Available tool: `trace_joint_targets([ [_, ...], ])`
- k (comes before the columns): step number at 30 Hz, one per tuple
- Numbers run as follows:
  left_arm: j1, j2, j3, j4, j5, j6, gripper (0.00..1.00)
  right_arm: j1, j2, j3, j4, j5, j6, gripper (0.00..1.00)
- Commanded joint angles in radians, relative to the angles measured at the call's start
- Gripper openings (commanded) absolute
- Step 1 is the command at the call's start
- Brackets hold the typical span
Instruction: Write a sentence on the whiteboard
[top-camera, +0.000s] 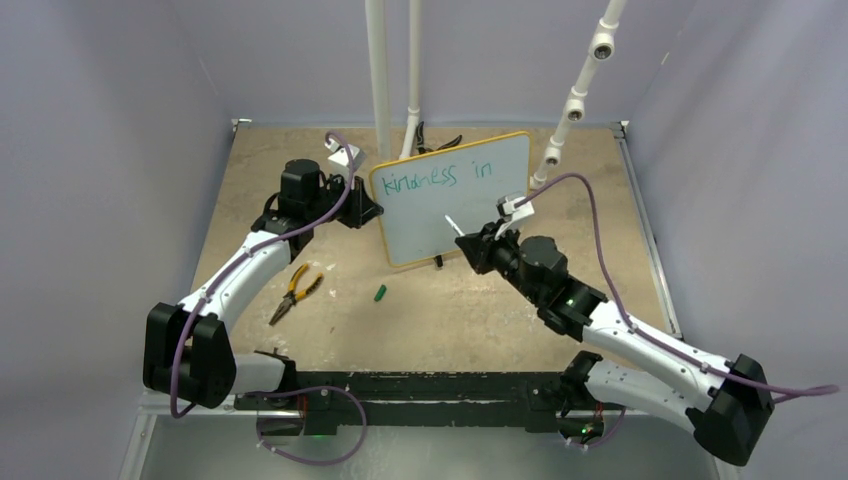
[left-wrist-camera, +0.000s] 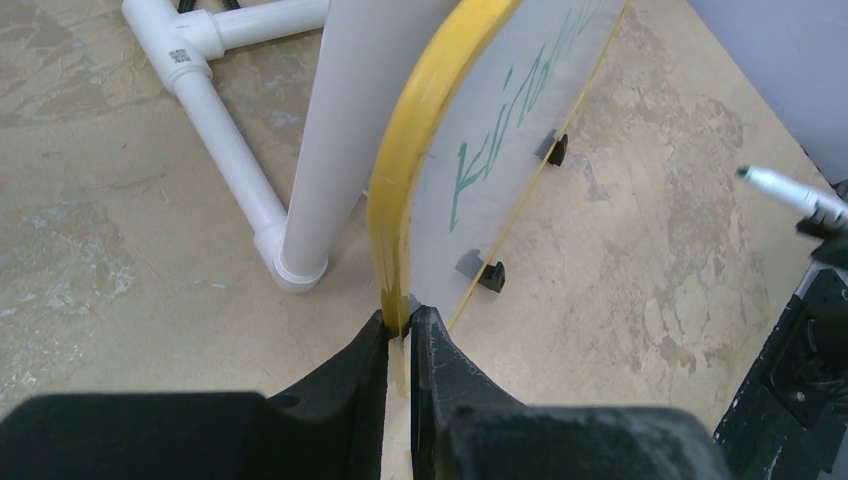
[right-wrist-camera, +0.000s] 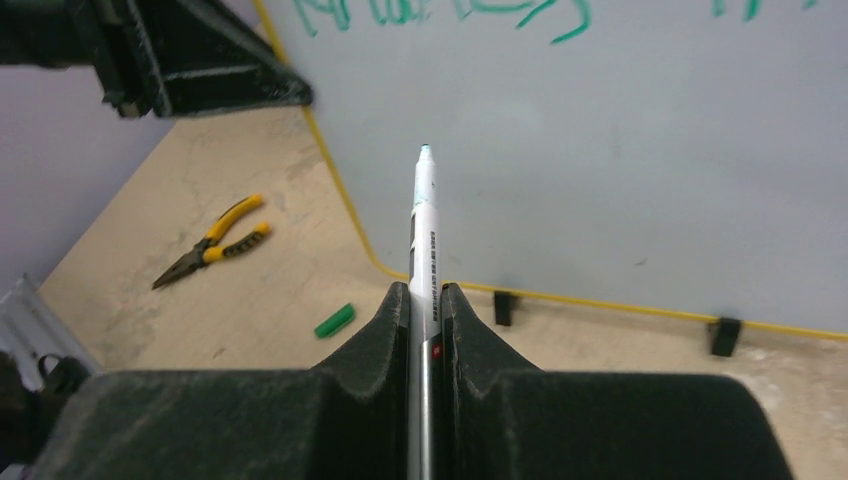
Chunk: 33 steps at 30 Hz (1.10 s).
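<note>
Tan surface (top-camera: 450, 320): left pincer (left-wrist-camera: 400, 325) clamps the whiteboard (top-camera: 470, 215) by its edge.
Right pincer (right-wrist-camera: 427, 295) grips the marker (right-wrist-camera: 424, 220), tip aimed at the board, below the sentence (top-camera: 437, 175).

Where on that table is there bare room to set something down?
Bare table lies between the green cap and the arms' base bar, and right of the whiteboard, out to the rim. Crowded: the whiteboard's left edge, where the left end effector clamps the frame beside the white pipes, and its front, where the right end effector holds the marker.
</note>
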Motion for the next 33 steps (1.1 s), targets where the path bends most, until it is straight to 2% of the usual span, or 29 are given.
trace_joint_targets([
  [1, 0.003, -0.018, 0.002, 0.030, -0.074, -0.018, 0.00, 0.069, 0.017, -0.068, 0.203, 0.001, 0.084, 0.00],
  [5, 0.003, -0.019, 0.002, 0.029, -0.072, -0.030, 0.00, 0.091, 0.060, -0.134, 0.379, -0.049, 0.082, 0.00],
  [8, 0.003, -0.020, 0.003, 0.029, -0.071, -0.032, 0.00, 0.098, 0.126, -0.123, 0.432, -0.084, 0.050, 0.00],
  [21, 0.003, -0.009, 0.007, 0.025, -0.074, -0.034, 0.00, 0.139, 0.371, 0.014, 0.502, -0.048, -0.036, 0.00],
  [33, 0.003, -0.007, 0.011, 0.025, -0.067, -0.040, 0.00, 0.148, 0.553, 0.157, 0.453, 0.054, -0.063, 0.00],
])
